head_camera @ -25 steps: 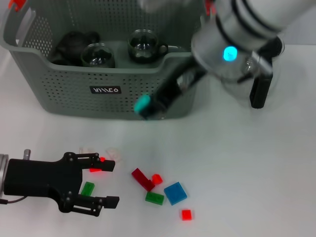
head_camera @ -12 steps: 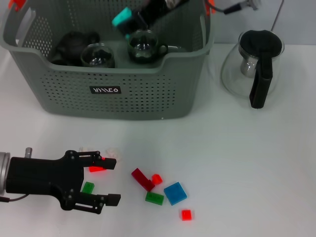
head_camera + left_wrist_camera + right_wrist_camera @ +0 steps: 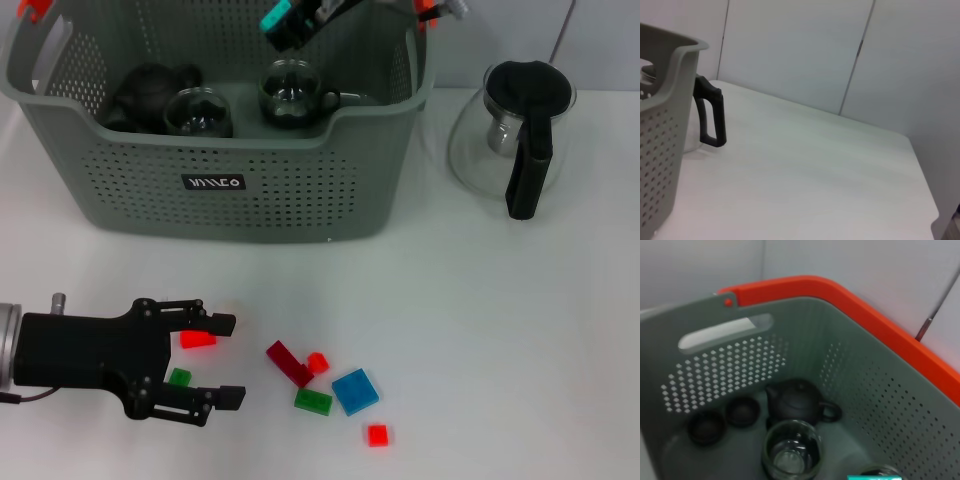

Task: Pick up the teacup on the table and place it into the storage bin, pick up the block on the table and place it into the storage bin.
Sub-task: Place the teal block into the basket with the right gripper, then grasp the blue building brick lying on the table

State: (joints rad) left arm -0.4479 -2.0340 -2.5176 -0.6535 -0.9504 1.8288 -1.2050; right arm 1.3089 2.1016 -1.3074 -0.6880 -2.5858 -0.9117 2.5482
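Occupying the far left of the counter [image 3: 520,330], the storage bin [image 3: 225,195] holds two glass teacups [image 3: 290,95] and a dark teapot [image 3: 150,85]. Right claw [image 3: 290,22] hangs over the bin's far side, holding a teal block. Left claw [image 3: 222,360], jaws wide, sits near-left around a red block [image 3: 198,339] and a green block [image 3: 179,377].

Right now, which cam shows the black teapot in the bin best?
Right wrist view: the black teapot sits unobstructed on the storage bin floor. Head view shows it partly behind a glass cup. Left wrist view misses it.
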